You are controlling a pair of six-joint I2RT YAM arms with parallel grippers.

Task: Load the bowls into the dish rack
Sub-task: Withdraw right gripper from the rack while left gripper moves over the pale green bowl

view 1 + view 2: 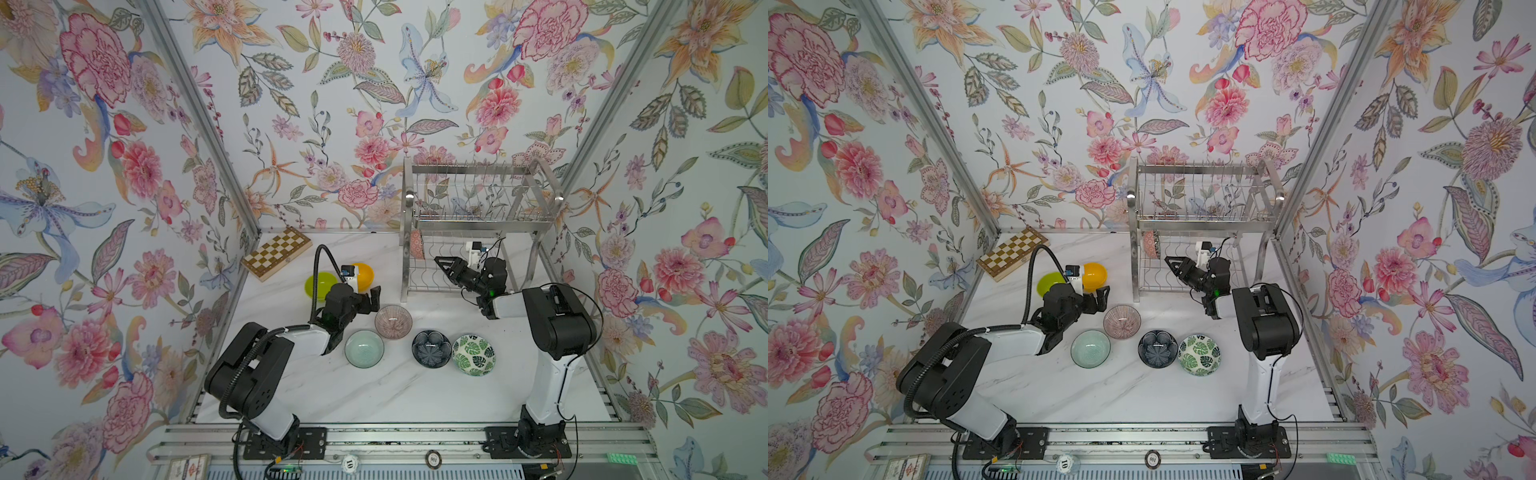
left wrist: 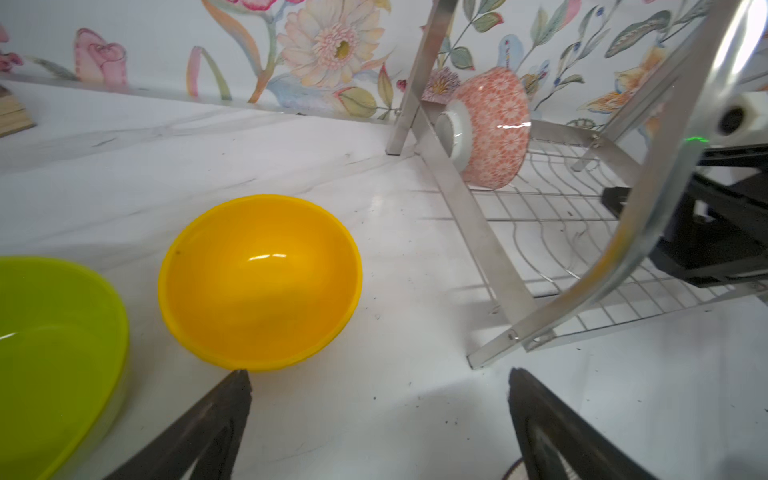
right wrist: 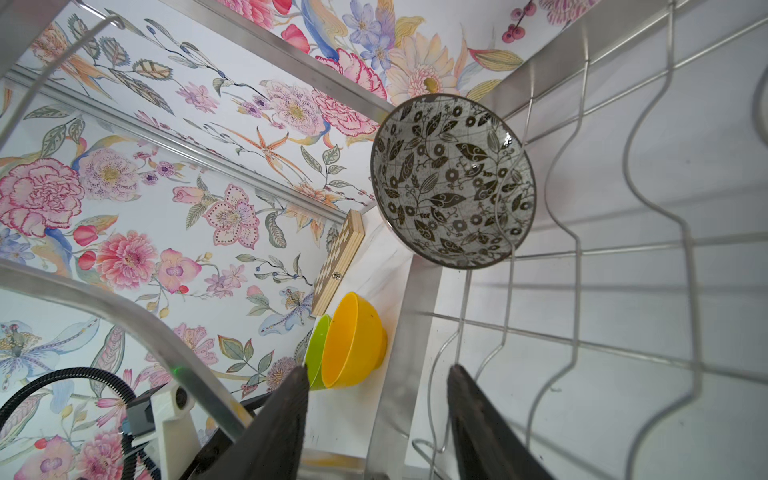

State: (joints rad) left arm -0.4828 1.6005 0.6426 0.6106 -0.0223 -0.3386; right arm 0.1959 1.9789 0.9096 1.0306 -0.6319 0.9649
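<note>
The steel dish rack (image 1: pixel 478 224) stands at the back right. One bowl (image 3: pixel 453 183), black-and-white patterned inside and orange-pink outside (image 2: pixel 490 129), stands on edge at the left end of its lower tier. My right gripper (image 3: pixel 378 374) is open and empty inside that tier, a little apart from the bowl. On the table lie the lime green (image 1: pixel 320 284), orange-yellow (image 1: pixel 363 276), pink-striped (image 1: pixel 393 322), pale mint (image 1: pixel 364 348), navy flower (image 1: pixel 431 348) and green-leaf (image 1: pixel 473 354) bowls. My left gripper (image 1: pixel 371 300) is wide open, beside the orange-yellow bowl (image 2: pixel 259 282) and above the pink-striped one.
A wooden chessboard (image 1: pixel 276 252) lies at the back left corner of the marble table (image 1: pixel 395 399). Flowered walls close in the back and both sides. The rack's flat bar legs (image 2: pixel 478 224) stand close to the orange-yellow bowl.
</note>
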